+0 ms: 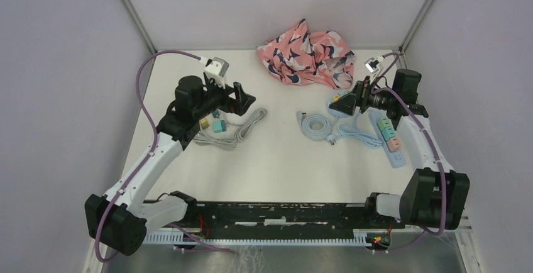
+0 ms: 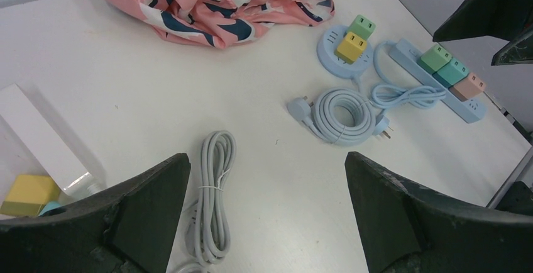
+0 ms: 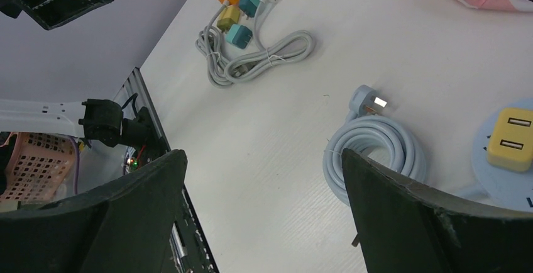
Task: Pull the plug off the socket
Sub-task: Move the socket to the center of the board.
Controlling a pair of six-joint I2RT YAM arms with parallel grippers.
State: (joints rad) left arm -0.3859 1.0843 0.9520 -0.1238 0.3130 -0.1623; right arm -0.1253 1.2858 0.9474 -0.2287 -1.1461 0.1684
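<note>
Left gripper (image 2: 265,156) and right gripper (image 3: 264,153) are spread wide, empty. Yellow plug (image 2: 351,47) sits in the round socket (image 2: 327,48), one o'clock from left gripper.

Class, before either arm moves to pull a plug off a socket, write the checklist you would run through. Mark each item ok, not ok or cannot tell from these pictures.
1. The left tool is open and empty: ok.
2. The right tool is open and empty: ok.
3. The yellow plug sits on the round socket, in plain view: ok.
4. The patterned cloth lies off that socket: ok.
5. A tool is placed around a plug: not ok, both hang clear of every plug.
6. Which plug is meant: cannot tell.
</note>
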